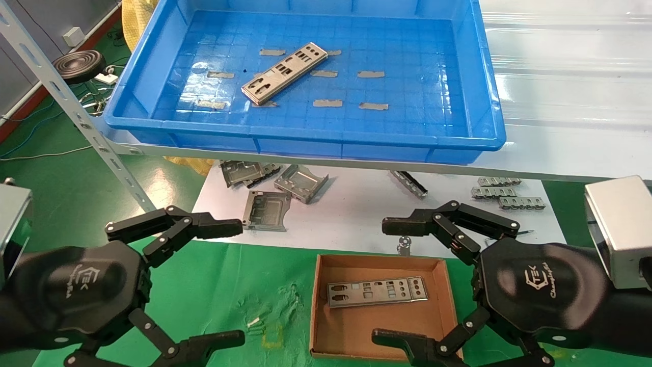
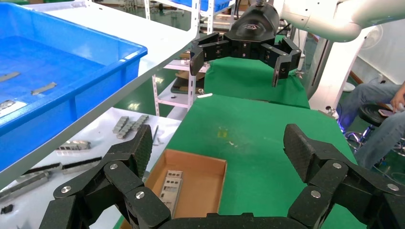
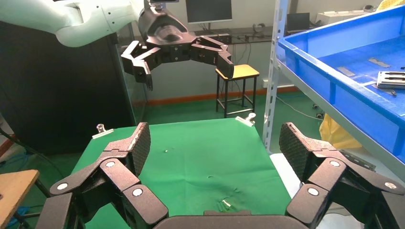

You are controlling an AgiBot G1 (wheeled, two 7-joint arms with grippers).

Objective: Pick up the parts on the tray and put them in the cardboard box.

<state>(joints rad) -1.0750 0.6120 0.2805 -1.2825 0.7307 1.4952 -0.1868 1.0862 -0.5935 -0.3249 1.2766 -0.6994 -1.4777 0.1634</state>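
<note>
one part (image 1: 283,73) lies slanted on the floor of the tray (image 1: 489,92), up on the shelf. another part (image 1: 377,291) is flat in the cardboard box (image 1: 379,262) on the green cloth, so 1 looks done & 1 is left. left gripper (image 1: 224,283) & right gripper (image 1: 392,283) hang low w/ fingers wide apart, holding nothing. the box sits between them. folded brackets (image 1: 277,191) lie on white paper under the shelf. the tray wall & shelf edge are in the way, so a reach must prob go up & over.

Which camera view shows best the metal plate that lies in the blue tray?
The head view: the plate lies whole and diagonal on the tray floor. The right wrist view catches only one end; the left wrist view shows just a sliver.
</note>
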